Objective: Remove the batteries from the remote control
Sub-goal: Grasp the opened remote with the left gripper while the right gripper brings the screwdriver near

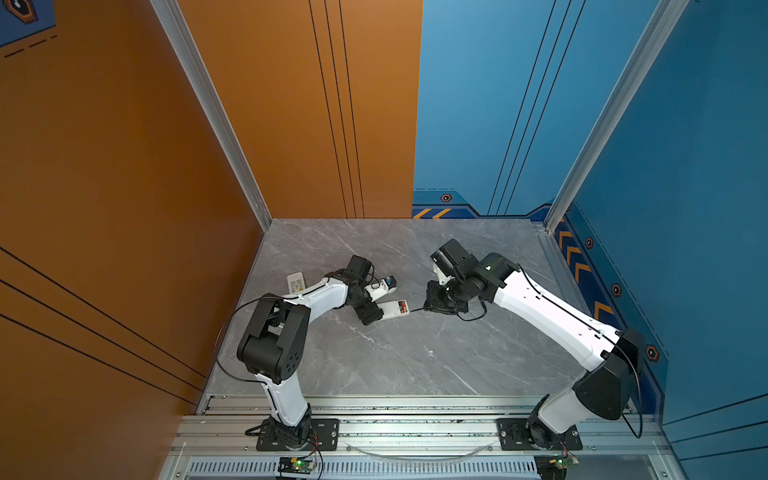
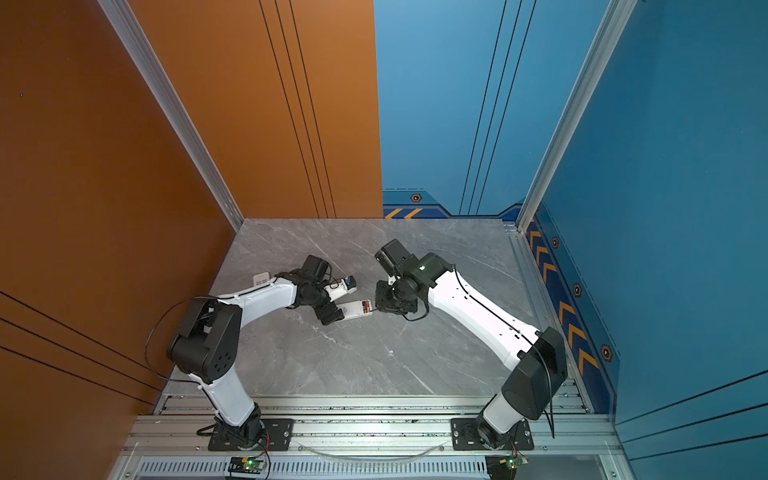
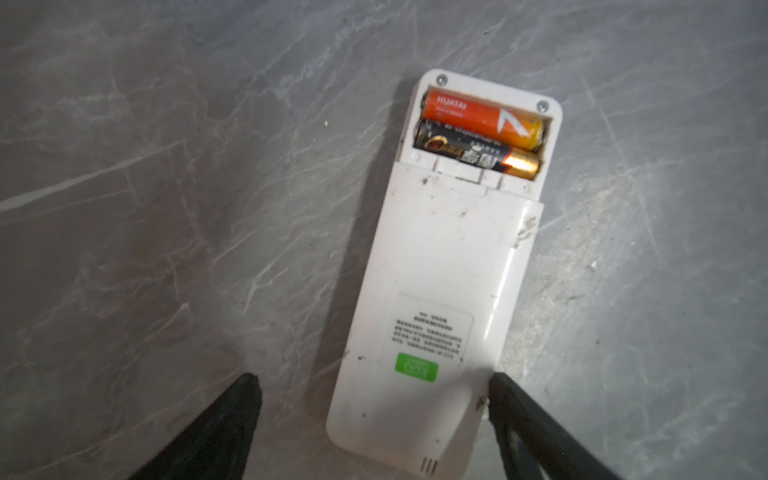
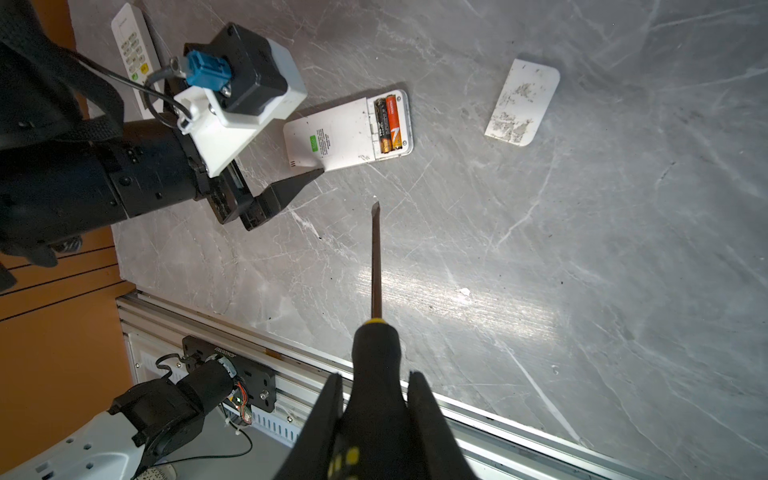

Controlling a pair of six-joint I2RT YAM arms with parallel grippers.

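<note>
The batteries (image 3: pixel 478 118), one orange and one black, lie crosswise in the remote (image 1: pixel 392 309)'s open bay, mid-desk (image 1: pixel 415 365), at its right end in both top views. The right claw (image 4: pixel 374 376) is farther off, clamped on a screwdriver (image 4: pixel 376 266) pointing at them. The left claw (image 3: pixel 372 376) gapes empty around the remote's other end.

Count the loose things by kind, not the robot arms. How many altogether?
Batteries: 2, orange and black
Remotes: 2, open and buttoned
Cover: 1
Screwdriver: 1
Total: 6
</note>
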